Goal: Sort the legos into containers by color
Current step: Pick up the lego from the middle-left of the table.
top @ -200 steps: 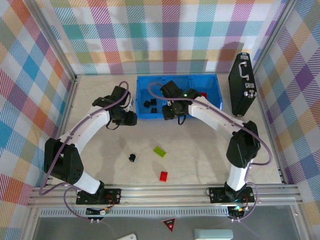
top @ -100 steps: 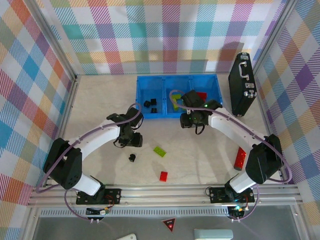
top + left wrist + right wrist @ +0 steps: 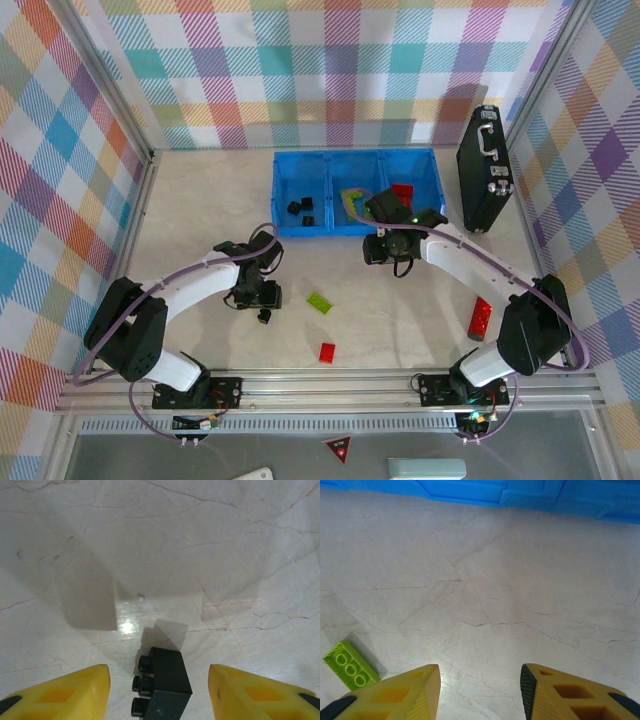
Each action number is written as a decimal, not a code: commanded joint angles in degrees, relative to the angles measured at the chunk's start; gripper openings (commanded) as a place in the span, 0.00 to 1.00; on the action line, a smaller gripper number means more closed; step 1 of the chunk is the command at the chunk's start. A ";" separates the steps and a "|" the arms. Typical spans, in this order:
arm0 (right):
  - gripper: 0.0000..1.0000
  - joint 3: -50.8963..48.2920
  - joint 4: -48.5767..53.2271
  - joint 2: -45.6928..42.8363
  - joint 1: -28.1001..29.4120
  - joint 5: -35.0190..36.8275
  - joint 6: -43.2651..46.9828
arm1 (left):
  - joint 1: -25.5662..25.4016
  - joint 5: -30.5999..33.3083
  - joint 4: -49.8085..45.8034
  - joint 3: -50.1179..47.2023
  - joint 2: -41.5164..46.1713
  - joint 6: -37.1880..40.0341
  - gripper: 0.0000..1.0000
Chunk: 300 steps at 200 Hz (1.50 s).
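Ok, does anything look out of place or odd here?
Nothing damaged. Three bricks lie loose outside the blue tray: a black brick tipped on its side, studs sideways, a green brick and a red brick. A red cylinder, not a brick, lies apart at the near right.

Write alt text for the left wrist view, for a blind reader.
A black lego brick lies on its side, studs pointing sideways, between the open yellow fingers of the left gripper, touching neither. Beneath is a pale, veined table.
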State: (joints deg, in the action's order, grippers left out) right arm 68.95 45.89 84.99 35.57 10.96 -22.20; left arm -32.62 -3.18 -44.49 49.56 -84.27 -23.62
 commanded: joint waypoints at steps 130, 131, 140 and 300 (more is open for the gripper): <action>0.48 -3.36 0.10 -4.75 -0.23 -1.53 -2.92 | -6.09 -3.97 2.61 -3.38 -0.85 -5.56 0.45; 0.48 -3.37 0.09 -4.75 -0.24 -1.59 -2.84 | -6.12 -3.87 2.54 -3.35 -0.87 -5.61 0.45; 0.48 -3.46 0.08 -4.75 -0.24 -1.64 -2.91 | -6.30 -3.37 2.48 -3.07 -1.25 -5.76 0.43; 0.47 -4.39 1.09 -6.51 -0.24 -0.20 -3.13 | -7.79 0.26 -0.09 3.94 -3.80 -5.13 0.29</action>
State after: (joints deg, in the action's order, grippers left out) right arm 65.17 46.04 80.66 35.57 10.02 -24.71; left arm -39.68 -4.43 -42.02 50.85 -87.74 -28.95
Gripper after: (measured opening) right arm 0.475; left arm 0.292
